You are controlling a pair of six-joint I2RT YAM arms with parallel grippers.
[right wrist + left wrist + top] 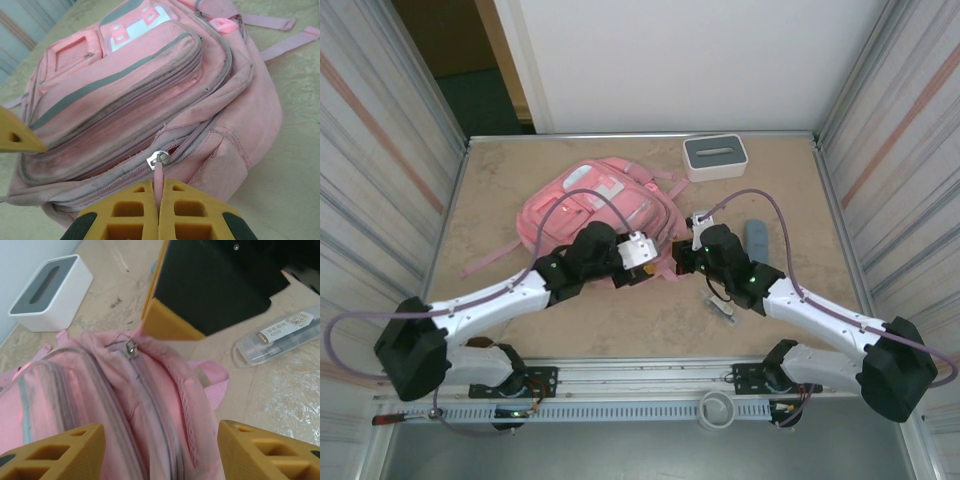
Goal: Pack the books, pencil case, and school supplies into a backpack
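With the right gripper (159,200) pinching the zip pull (158,171), draw it straight along the track; close the spread left gripper (162,455) on the backpack (150,75) to brace it.

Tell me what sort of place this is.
Most likely a robot lab work cell: a beige tabletop fenced by corrugated side panels, a metal rail along its near edge, a pink backpack staged on it.

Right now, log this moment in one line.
right gripper: shut on zip pull | left gripper: open over backpack | clear packet: on table beside backpack
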